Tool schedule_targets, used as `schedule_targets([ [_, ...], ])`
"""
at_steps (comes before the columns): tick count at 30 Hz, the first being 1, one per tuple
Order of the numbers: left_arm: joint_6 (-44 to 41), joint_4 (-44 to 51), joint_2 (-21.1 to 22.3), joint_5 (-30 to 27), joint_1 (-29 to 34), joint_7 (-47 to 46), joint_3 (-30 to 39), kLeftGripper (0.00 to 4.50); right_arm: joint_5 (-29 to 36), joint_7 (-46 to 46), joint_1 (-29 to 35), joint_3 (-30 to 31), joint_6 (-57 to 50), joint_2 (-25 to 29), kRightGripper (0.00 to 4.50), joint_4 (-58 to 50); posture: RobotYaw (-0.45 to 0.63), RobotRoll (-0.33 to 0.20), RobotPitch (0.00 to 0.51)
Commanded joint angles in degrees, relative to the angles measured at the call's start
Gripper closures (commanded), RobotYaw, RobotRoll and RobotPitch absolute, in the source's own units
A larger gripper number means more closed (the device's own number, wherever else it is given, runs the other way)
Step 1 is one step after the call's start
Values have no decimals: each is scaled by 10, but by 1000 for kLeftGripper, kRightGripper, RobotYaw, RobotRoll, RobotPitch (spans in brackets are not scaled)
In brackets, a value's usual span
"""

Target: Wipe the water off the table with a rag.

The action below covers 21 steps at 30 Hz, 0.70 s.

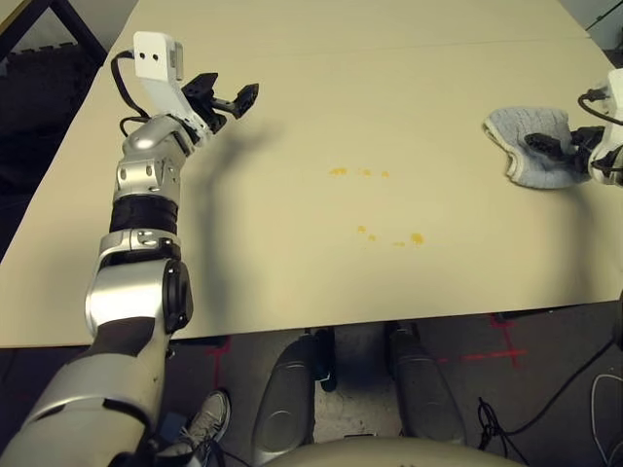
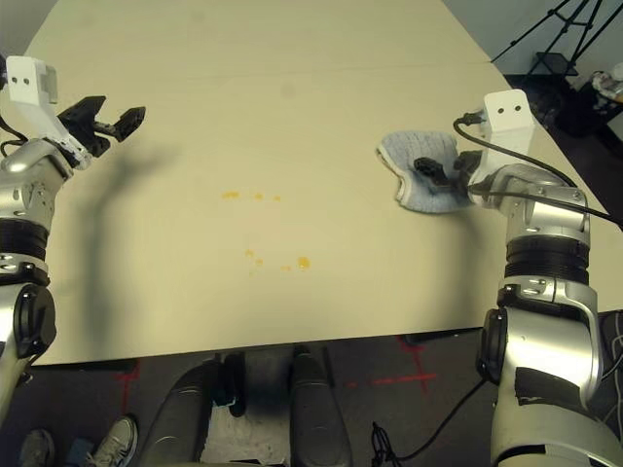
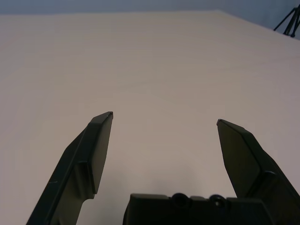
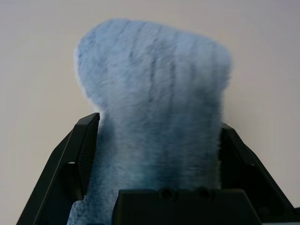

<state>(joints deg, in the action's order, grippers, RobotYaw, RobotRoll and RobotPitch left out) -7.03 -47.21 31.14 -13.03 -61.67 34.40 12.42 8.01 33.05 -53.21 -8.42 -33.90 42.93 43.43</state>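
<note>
Right now your right gripper [image 4: 154, 136] has its jaws spread around the rag [image 2: 421, 171]; your left gripper [image 1: 230, 97] hangs open, water [image 1: 375, 204] lying between on the table [image 1: 321, 292].

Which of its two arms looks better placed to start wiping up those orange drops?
The right. Its gripper already straddles the rag, while the left gripper hangs open over bare table, holding nothing. The drops lie between them.
</note>
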Motion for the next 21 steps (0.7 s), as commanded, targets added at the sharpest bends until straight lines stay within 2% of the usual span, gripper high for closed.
schedule_targets([
  [1, -10, 4, 1, -1, 9, 1, 0, 0, -9, -5, -15, 4, 16, -10, 54, 51, 17, 0, 285],
  [4, -17, 16, -10, -4, 20, 1, -1, 0, -10, -15, -28, 0, 29, -16, 606, 83, 18, 0, 289],
  [10, -32, 29, -26, -6, 34, 6, -4, 0, -5, -33, -43, -11, 42, -12, 2539, 86, 8, 0, 301],
  [15, -45, 36, -40, -6, 41, 18, -11, 0, 3, -4, -27, 3, -1, -3, 4075, -1, 0, 0, 304],
  [17, -50, 42, -47, -5, 45, 20, -13, 0, 13, 40, -5, 26, -62, 9, 4324, -92, -13, 0, 307],
  [20, -52, 46, -52, -3, 50, 22, -16, 0, 39, 86, 26, 50, -164, 30, 4324, -227, -27, 0, 308],
  [21, -53, 45, -58, -2, 51, 23, -20, 0, 64, 125, 45, 74, -214, 53, 4324, -302, -27, 0, 308],
])
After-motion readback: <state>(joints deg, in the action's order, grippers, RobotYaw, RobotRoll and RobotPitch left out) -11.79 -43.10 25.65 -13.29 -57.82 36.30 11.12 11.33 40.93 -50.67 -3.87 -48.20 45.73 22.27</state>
